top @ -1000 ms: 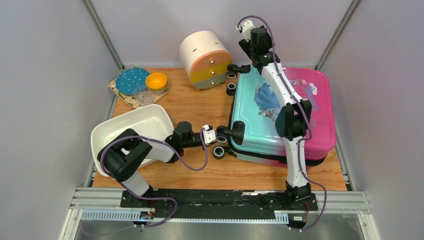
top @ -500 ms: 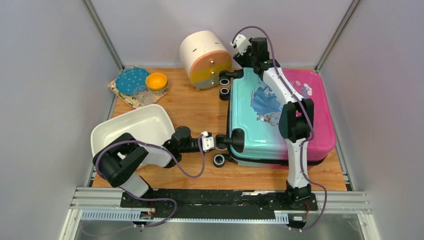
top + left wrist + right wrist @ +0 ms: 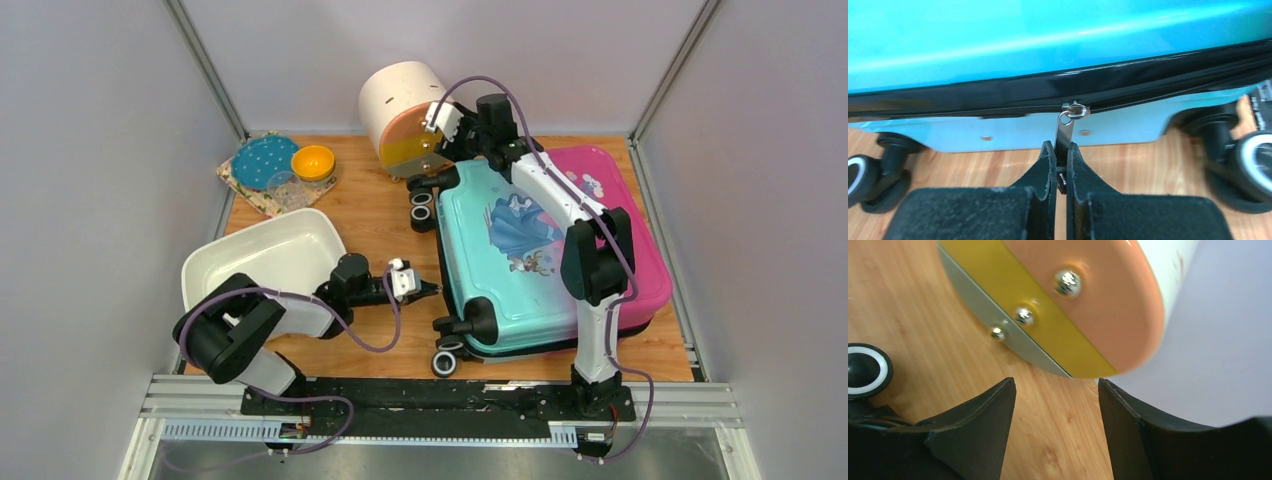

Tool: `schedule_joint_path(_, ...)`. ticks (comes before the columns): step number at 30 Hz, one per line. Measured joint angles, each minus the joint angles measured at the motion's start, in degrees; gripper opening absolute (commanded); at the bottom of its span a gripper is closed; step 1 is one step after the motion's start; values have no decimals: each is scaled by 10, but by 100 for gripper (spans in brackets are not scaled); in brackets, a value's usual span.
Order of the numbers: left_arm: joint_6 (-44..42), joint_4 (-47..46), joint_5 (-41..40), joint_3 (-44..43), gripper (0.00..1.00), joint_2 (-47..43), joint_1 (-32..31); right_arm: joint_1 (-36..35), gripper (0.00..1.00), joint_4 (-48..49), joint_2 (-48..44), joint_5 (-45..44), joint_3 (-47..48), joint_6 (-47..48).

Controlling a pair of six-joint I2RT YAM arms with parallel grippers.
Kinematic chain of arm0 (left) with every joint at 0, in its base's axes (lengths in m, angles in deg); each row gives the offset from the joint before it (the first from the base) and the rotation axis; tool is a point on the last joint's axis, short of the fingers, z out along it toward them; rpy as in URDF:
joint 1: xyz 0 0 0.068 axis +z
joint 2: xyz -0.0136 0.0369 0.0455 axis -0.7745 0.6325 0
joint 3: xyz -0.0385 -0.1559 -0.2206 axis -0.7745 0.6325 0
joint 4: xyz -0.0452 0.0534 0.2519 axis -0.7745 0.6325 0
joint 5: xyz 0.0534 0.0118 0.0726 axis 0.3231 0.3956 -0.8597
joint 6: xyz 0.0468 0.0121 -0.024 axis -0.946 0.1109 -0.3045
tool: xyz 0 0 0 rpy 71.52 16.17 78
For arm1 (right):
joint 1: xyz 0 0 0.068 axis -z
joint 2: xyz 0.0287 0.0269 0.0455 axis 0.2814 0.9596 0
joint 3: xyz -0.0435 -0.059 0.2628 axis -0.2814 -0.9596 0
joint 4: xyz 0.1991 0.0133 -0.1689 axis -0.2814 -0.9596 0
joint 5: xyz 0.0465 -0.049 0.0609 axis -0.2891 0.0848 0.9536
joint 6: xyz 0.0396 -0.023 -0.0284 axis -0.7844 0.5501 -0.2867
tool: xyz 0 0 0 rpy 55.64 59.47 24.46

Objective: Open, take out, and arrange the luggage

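The left arm [image 3: 235,330] lies low and folded, elbow out beside its base, forearm reaching level toward the wheeled side of the luggage [image 3: 480,270]. The left gripper [image 3: 1062,150] faces that side's seam, wrist level, jaws pinched tight on the zipper pull [image 3: 1064,132]. The right arm [image 3: 590,265] rises at the luggage's near edge and stretches across its lid to the far wheeled corner. There the right gripper [image 3: 1055,385] hangs just past the corner, fingers [image 3: 983,430] spread wide with nothing between them.
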Motion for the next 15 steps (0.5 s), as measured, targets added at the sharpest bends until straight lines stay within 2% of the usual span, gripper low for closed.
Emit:
schedule_joint_path(11,6,-38,40,-54,0,62,118,-23,66,66,-57,15,-87,10)
schedule_joint_path(15,1,-47,60,-68,0,73,150,-28,66,60,-78,14,-99,7)
